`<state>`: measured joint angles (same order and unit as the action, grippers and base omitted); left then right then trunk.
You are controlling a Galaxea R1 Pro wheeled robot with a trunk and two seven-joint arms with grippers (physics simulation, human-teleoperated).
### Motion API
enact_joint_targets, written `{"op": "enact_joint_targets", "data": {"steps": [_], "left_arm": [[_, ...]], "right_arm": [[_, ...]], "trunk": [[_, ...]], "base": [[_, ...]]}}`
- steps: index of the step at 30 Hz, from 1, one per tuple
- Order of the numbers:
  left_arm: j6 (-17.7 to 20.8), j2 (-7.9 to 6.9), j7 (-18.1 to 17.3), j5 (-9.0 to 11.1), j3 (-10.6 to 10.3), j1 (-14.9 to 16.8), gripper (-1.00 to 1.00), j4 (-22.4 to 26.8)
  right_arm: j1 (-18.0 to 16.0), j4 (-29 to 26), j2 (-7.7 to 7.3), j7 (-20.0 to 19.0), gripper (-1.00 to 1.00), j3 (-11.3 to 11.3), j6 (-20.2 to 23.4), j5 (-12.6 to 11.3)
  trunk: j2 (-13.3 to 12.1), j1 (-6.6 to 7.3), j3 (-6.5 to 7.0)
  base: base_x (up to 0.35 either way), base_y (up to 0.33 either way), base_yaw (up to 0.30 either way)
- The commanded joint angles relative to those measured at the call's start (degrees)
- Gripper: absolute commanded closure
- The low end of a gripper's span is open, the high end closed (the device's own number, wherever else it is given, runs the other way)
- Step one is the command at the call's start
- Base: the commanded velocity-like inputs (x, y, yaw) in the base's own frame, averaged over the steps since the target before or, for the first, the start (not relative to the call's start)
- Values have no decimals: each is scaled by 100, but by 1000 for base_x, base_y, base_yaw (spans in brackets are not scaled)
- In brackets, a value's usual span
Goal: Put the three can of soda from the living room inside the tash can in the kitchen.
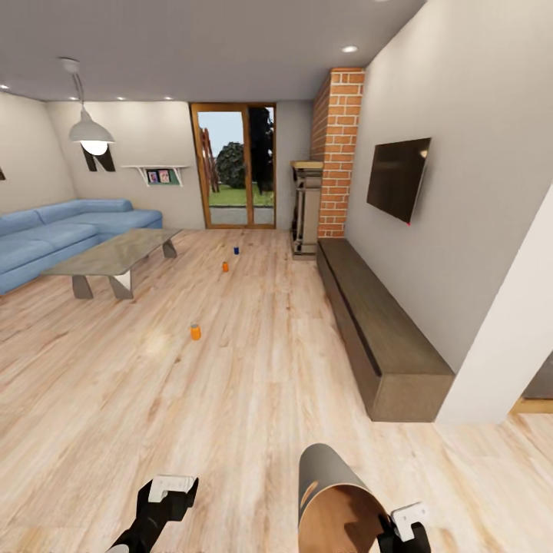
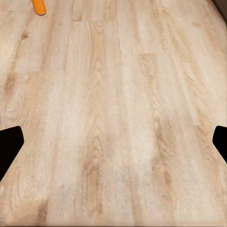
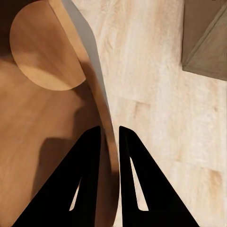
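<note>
The cylindrical bin (image 1: 338, 499), grey outside and smooth brown inside, is clamped at its thin rim by the right gripper (image 3: 109, 142). The left gripper (image 1: 170, 491) is spread apart, empty. Three small cans (image 1: 196, 331) are seen at 11 o'clock on the pale plank floor (image 1: 253, 369).

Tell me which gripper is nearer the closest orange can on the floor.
Left. The left gripper is empty, low and almost straight behind the nearest orange can. The right gripper sits farther off to the side, clamped on the trash can rim.
</note>
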<state>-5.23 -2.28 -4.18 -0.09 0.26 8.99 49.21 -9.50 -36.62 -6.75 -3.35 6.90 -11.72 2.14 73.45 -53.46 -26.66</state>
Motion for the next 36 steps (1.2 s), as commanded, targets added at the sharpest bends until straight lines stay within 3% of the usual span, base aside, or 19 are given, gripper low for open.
{"op": "enact_joint_targets", "data": {"steps": [1,5,15,20,25,36], "left_arm": [[1,0,-1,2,0,0,-100,1],[3,0,-3,18,7,2,-100,-40],[55,-8,-12,43,64,6,-100,-67],[40,-9,-12,50,56,7,-100,-35],[17,-9,-12,45,53,6,-100,-54],[13,-9,-12,28,53,4,-100,-84]], "right_arm": [[-4,-14,0,-34,100,-10,-1,-16],[-7,-94,-25,-73,100,-33,-66,-26],[-30,-1069,-16,-132,100,-89,-1,-103],[-64,-1809,-2,-222,100,-74,957,-205],[-26,-1825,-68,-302,100,-86,858,-651],[-9,-1647,-54,-315,100,-56,796,-708]], "trunk": [[0,0,1],[0,0,0],[0,0,0],[0,0,0],[0,0,0],[0,0,0]], "base": [[25,30,38],[74,15,19],[59,2,2],[9,3,0],[142,101,0],[240,183,0]]}}
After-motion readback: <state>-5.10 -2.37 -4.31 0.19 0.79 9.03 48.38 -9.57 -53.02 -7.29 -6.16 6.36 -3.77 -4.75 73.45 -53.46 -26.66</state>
